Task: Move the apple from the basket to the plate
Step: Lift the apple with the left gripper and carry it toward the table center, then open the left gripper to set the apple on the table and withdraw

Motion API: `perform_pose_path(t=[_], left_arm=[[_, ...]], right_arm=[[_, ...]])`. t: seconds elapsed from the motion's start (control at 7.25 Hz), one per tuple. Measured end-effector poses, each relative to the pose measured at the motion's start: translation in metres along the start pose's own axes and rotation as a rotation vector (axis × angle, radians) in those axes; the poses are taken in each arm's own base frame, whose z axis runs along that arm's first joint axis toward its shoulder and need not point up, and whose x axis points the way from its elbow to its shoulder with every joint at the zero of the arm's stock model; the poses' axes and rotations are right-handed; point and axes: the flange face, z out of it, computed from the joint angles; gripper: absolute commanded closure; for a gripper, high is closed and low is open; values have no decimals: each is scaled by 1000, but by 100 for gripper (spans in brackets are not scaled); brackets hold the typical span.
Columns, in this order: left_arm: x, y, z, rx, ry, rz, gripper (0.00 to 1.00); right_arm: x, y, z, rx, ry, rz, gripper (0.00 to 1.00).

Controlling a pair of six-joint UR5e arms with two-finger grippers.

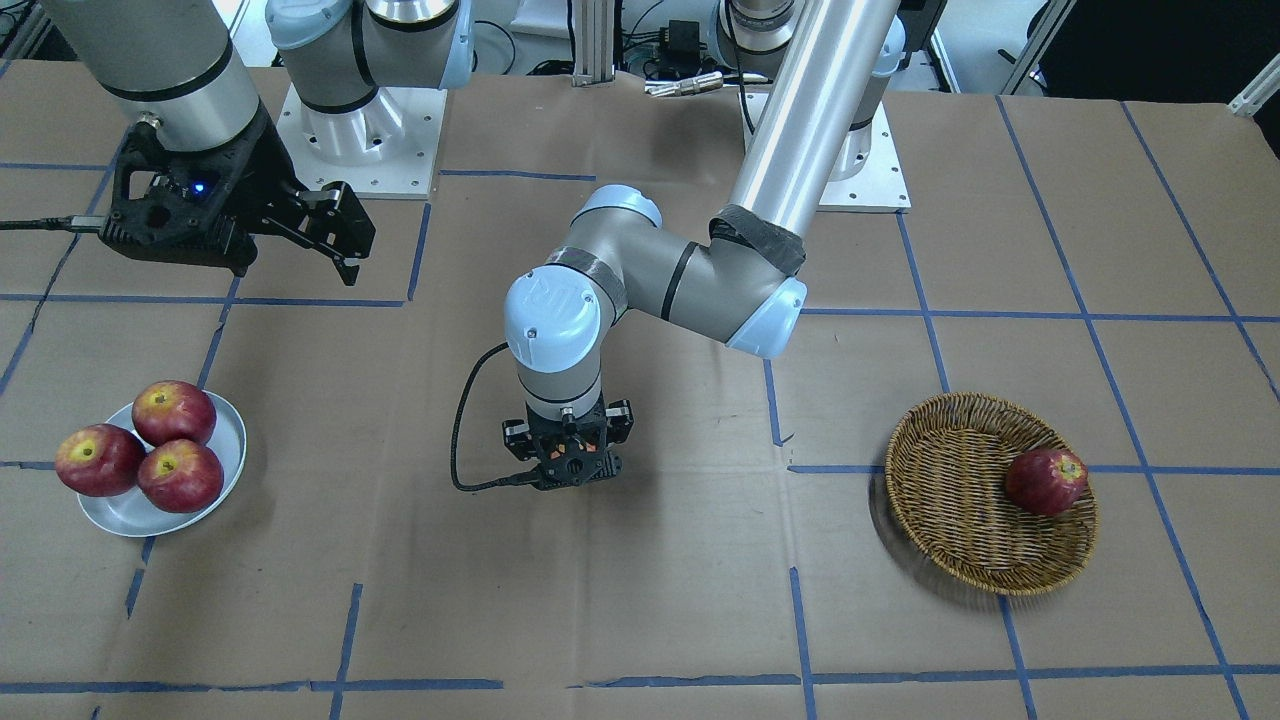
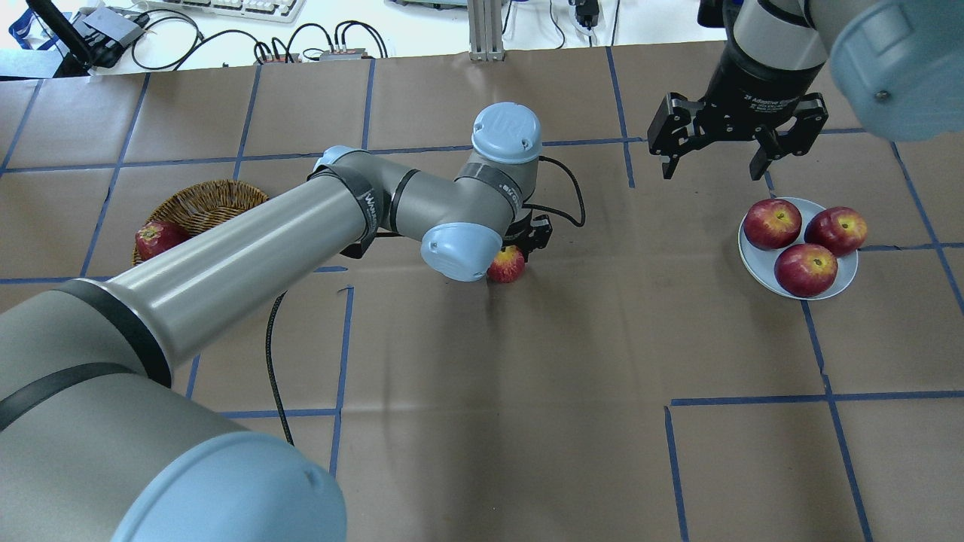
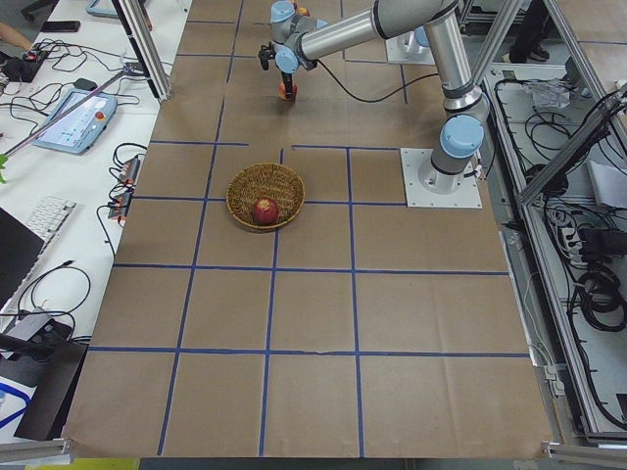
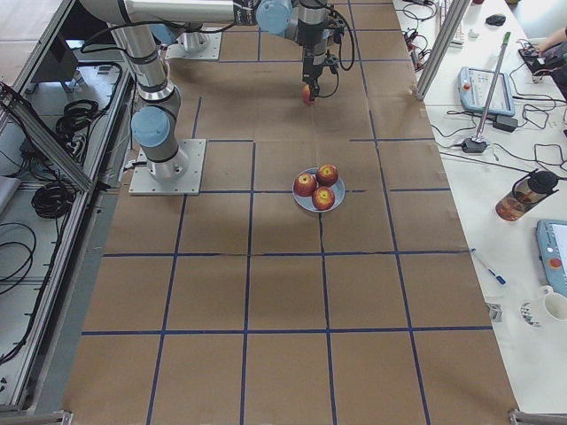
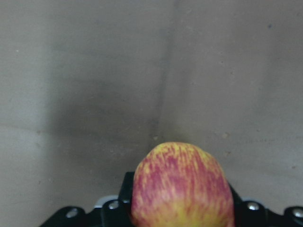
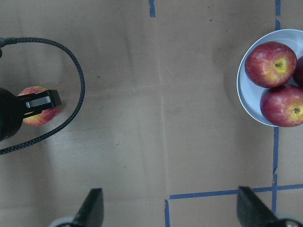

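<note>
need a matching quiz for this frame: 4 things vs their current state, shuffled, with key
Column A
1. streaked apple
2. wicker basket
3. plate
4. right gripper

Column B
a. holds three dark red apples
b. jaws spread, nothing between them
c. held by the left gripper, mid-table
d. holds one dark red apple

Pairs: 1-c, 2-d, 3-a, 4-b

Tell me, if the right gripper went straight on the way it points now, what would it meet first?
Probably the bare table paper near the blue tape line. The open right gripper points down beside the plate, not over it.
</note>
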Motion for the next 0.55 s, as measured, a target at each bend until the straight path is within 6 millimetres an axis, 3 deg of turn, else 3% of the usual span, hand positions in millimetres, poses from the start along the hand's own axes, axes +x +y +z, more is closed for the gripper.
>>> perform_pose_path(t=[0.28, 0.55], left_arm=[[-4, 2, -11, 9, 4, 0, 1], [-13, 1, -63, 38, 26, -8, 1]], right_arm=[[0, 0, 0, 0, 0, 0, 0], [0, 0, 0, 0, 0, -1, 0]])
